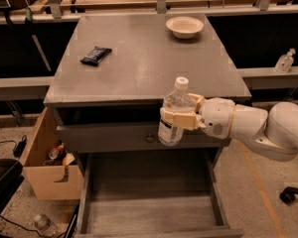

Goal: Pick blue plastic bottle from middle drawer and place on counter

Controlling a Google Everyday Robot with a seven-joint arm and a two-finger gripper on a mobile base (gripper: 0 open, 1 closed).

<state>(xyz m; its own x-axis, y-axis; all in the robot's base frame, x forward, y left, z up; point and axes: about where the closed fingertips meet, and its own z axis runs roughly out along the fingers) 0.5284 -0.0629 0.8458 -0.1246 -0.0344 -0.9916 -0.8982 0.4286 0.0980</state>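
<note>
My gripper [181,114] is shut on the blue plastic bottle [173,114], a clear bottle with a white cap and pale label. It holds the bottle upright in the air in front of the counter's front edge, the cap just above the counter top. The counter [149,63] is a flat grey cabinet top. The middle drawer [149,202] is pulled open below, its plank floor bare. My white arm comes in from the right.
On the counter lie a black snack packet [96,55] at the left and a white bowl [185,26] at the back right. A shut drawer front with a small knob [149,138] is behind the bottle. A cardboard box [49,157] stands at the left. A small nozzle bottle [284,62] sits far right.
</note>
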